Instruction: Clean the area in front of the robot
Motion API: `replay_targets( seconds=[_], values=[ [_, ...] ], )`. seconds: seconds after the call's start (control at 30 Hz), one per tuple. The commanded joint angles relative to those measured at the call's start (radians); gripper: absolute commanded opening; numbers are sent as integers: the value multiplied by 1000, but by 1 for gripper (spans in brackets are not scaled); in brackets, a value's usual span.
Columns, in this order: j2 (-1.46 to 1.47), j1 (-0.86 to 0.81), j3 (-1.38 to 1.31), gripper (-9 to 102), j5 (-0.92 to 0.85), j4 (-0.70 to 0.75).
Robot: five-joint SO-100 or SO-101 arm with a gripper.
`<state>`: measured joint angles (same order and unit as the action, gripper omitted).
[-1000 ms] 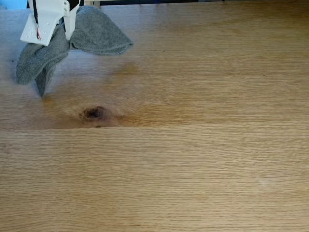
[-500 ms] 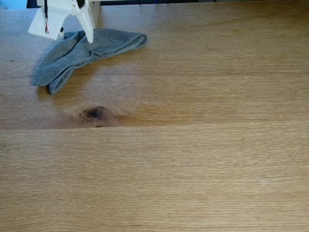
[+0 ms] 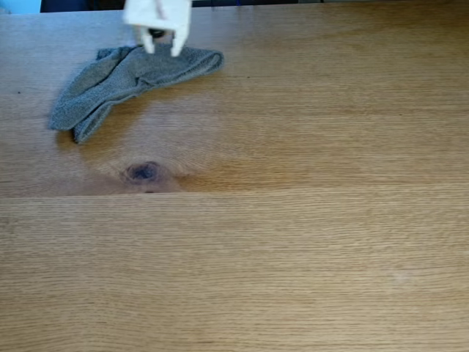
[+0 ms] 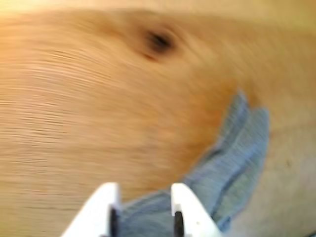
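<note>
Terry cloth [image 3: 124, 81], grey, soft and light, lies crumpled at the worktop's [image 3: 308, 242] far left; my end effector [image 3: 163, 50] hangs released above its right end, where I'd pinch a fold.

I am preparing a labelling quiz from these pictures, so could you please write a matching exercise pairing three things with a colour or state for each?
Things:
1. end effector
2. cloth
3. knot in the tabletop

Descriptions:
A. grey, lying crumpled flat on the wood
B. dark, oval, fixed in the grain
C. white, fingers apart, above one end of the cloth

Pairs: 1-C, 2-A, 3-B
</note>
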<state>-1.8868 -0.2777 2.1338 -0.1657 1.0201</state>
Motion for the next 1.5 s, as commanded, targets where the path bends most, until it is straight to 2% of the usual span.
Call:
replay_targets(
  seconds=[0.0,0.27,0.53,0.63,0.8,0.93,1.2,1.27,1.47],
  values=[
    [-127,140,-12,6,121,5],
    [-275,238,-11,0,281,14],
    [-571,255,26,0,383,255],
    [-782,284,172,0,379,290],
    [-1137,308,541,0,324,250],
    [-1285,328,770,0,288,275],
    [-1417,319,1109,0,256,290],
    [-1417,298,1184,0,242,256],
    [-1419,296,1229,0,219,241]
  ],
)
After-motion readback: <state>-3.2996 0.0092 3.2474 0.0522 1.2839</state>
